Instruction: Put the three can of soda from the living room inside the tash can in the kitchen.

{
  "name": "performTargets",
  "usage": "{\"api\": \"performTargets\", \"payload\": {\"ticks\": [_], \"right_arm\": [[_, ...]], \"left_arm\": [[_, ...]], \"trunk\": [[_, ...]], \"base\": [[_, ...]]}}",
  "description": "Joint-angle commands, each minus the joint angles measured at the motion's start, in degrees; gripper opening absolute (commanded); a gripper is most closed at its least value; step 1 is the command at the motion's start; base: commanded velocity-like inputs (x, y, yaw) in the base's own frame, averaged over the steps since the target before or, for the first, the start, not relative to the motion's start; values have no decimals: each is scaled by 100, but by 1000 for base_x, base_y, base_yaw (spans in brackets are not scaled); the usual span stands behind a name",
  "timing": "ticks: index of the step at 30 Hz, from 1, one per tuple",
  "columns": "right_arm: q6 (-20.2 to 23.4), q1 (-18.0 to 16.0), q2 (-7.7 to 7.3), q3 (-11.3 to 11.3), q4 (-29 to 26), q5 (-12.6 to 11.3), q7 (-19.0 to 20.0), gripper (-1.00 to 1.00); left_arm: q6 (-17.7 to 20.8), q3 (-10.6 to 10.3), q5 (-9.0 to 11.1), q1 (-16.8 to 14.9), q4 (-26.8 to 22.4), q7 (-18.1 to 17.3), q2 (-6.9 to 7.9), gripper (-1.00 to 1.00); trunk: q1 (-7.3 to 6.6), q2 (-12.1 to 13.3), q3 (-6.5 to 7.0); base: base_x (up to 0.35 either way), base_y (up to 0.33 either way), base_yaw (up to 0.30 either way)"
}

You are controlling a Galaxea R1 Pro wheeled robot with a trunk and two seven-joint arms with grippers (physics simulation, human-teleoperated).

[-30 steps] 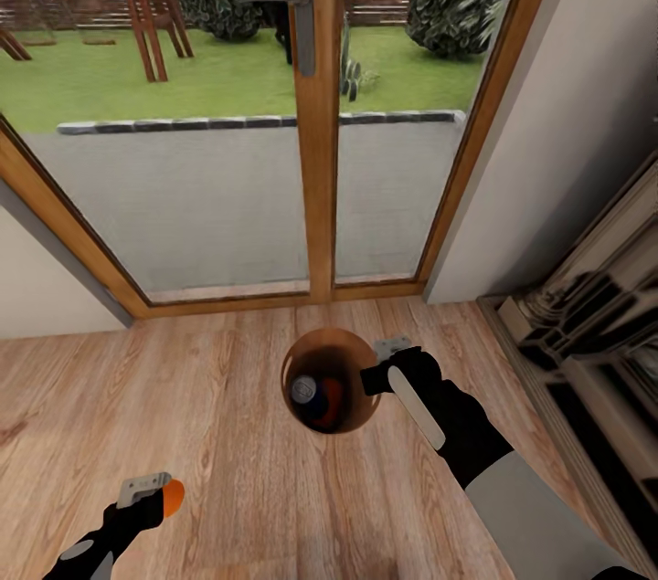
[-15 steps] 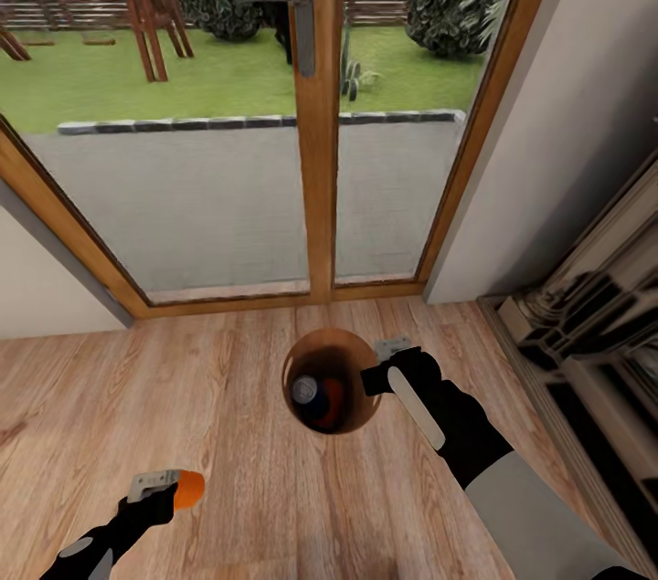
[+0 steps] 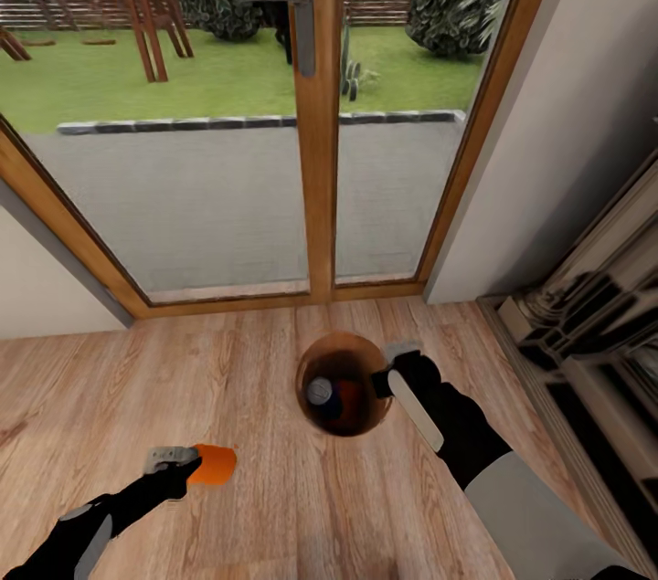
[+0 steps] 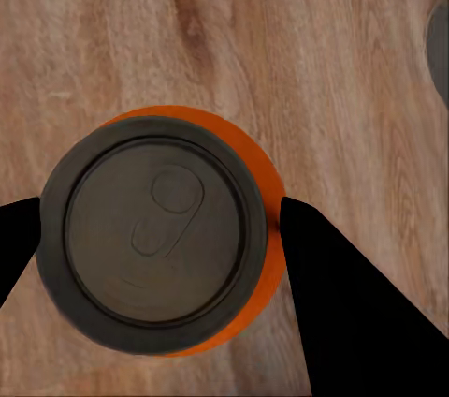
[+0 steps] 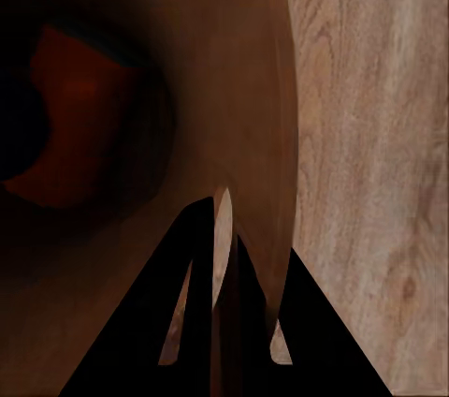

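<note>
The bucket (image 3: 344, 384) is clamped by its rim in the right pincer (image 3: 388, 372); the orange can (image 3: 216, 463), clamped in the left pincer (image 3: 183, 461) beside it, could be dropped short of the rim

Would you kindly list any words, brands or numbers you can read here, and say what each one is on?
None can be read.
Orange can in the left claw: plain side, bare lid with pull tab.
Bucket held by the right claw: no label.
Cans inside: too small to tell.
</note>
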Motion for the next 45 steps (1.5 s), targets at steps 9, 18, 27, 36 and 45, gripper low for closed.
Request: {"api": "performTargets", "payload": {"ticks": [9,18,27,36,45], "right_arm": [[-58,3,7,7,133,-153,-295,-100],[-69,4,7,14,503,-162,-317,-100],[-71,6,10,20,547,-162,-312,-100],[-71,6,15,23,563,-162,-310,-100],[-77,6,43,31,721,-162,-310,-100]], "left_arm": [[1074,138,-15,1,-918,-871,4,-100],[1882,503,-20,1,-1493,-1979,5,-100],[2375,612,-17,1,-1791,-2535,68,-100],[2824,770,-11,1,-1918,-3194,122,-100],[3206,896,-6,1,-2140,-3882,122,-100]], "trunk": [[0,0,0],[0,0,0],[0,0,0],[0,0,0],[0,0,0]], "base": [[0,0,0],[0,0,0],[0,0,0],[0,0,0],[0,0,0]]}}
